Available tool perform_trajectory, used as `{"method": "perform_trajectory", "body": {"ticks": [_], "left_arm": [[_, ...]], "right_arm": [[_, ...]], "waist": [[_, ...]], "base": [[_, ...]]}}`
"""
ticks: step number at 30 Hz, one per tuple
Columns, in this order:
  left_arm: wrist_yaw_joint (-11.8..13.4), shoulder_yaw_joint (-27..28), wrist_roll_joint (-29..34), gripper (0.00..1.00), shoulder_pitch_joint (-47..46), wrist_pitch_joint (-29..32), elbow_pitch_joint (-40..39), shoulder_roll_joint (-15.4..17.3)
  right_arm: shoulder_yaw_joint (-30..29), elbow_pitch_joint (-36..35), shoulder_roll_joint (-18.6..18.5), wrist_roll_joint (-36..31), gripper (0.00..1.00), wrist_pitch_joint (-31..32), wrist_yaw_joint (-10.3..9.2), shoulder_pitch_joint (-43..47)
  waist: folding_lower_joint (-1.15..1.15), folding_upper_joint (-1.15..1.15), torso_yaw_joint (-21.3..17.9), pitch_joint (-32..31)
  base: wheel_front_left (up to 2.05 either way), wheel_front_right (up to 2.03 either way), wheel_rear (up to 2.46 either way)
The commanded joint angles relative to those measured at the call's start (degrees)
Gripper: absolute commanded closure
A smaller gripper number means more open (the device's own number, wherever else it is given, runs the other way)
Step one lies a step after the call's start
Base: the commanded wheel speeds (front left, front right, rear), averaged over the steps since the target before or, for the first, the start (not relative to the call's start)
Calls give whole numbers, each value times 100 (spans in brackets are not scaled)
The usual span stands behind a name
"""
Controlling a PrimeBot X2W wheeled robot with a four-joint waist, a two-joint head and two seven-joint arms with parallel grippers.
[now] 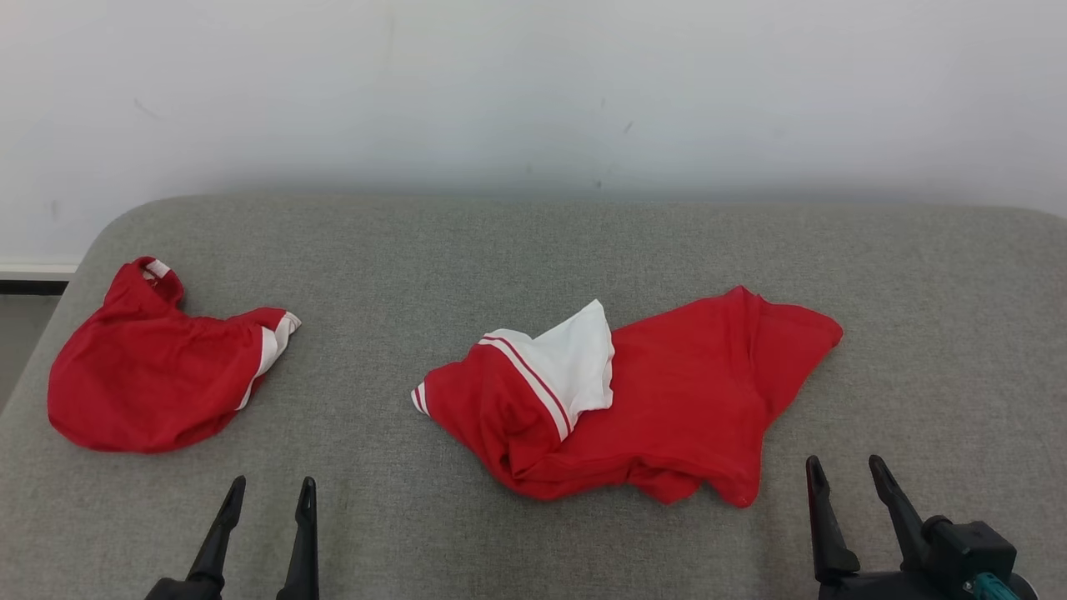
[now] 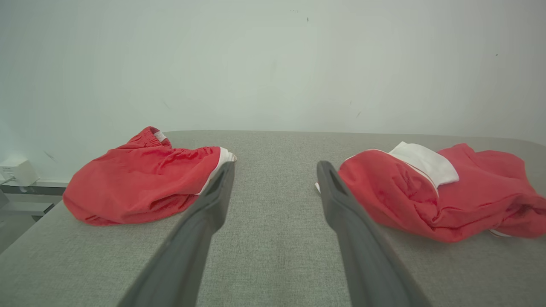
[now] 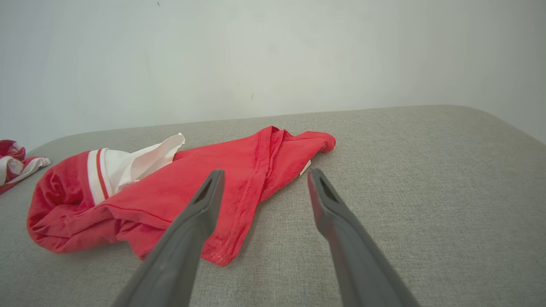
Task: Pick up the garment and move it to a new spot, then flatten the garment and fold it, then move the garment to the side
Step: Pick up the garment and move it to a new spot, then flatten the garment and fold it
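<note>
Left claw (image 1: pixel 273 481): its two long dark fingers were spread wide and pinched nothing, low over the padding.
Right claw (image 1: pixel 844 460): it was also spread wide and empty.
Task garment: a crumpled red knit shirt with a white panel and striped trim (image 1: pixel 667 400) lay ahead of the right claw, toward its inner side. The near hem was close to the fingertips but apart from them.
Other cloth: a bunched red garment with white side stripes (image 1: pixel 142 375) lay ahead of the left claw, toward its outer side.
Main risk: a pinch would probably catch several layers at once, so the shirt could lift as a bundle and resist flattening.
Second risk: with two similar red pieces, the wrong one could be grabbed.
Surface: a grey woven padded tabletop with rounded corners (image 1: pixel 533 242).
Texture: the shirt looked thin, soft and limp, heaped in overlapping folds.
</note>
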Motion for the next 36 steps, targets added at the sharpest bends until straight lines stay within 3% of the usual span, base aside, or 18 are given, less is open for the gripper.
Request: {"method": "perform_trajectory", "body": {"ticks": [1, 16, 21, 36], "left_arm": [[-4, 25, 28, 0, 0, -19, 20, -24], [-75, 139, 147, 0, -3, -19, 77, -122], [-92, 168, 163, 0, -52, -19, 89, -163], [-113, 121, 230, 0, -211, -19, 165, -304]], "right_arm": [[9, -6, -1, -48, 0, 4, -13, 15], [36, 45, 0, -3, 0, -3, -12, 26], [307, 121, -81, -66, 0, 33, -13, -143], [652, 1671, -265, 348, 0, -113, -13, -876]], "waist": [[0, 0, -2, 3], [0, 0, -9, 3], [0, 0, 16, 64], [0, 0, 286, 282]], "base": [[0, 0, 0], [0, 0, 0], [0, 0, 0], [0, 0, 0]]}}
